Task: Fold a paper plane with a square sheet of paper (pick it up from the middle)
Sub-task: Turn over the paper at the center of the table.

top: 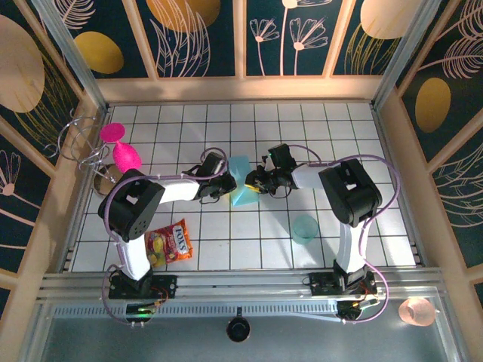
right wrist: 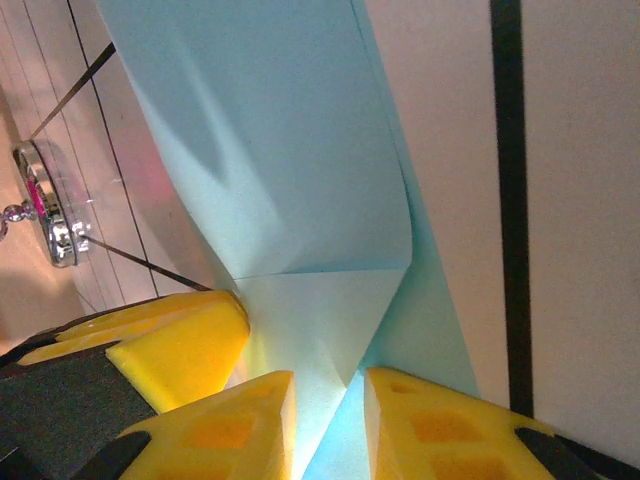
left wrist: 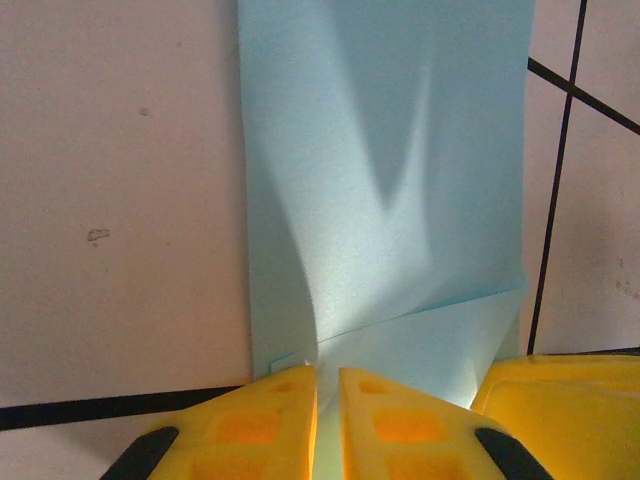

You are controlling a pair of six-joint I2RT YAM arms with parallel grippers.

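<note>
The square sheet of paper point(top: 243, 185) is light blue and partly folded, with a pointed flap at its near end, and lies on the tiled table between both grippers. My left gripper point(top: 226, 188) stands slightly open at its left side. In the left wrist view the yellow fingers point(left wrist: 290, 410) stand slightly apart at the paper's point(left wrist: 390, 180) near edge, where a flap rises. My right gripper point(top: 257, 183) comes in from the right. In the right wrist view its jaws point(right wrist: 330, 390) stand narrowly apart around a creased triangular fold of the paper point(right wrist: 290, 180). The left gripper's yellow finger point(right wrist: 175, 340) sits close beside.
A translucent teal cup point(top: 305, 228) stands in front of the right arm. A candy bag point(top: 169, 243) lies near the left arm's base. Pink objects point(top: 124, 154) and a wire stand point(top: 81, 143) with a shiny disc point(right wrist: 45, 215) sit at the left wall.
</note>
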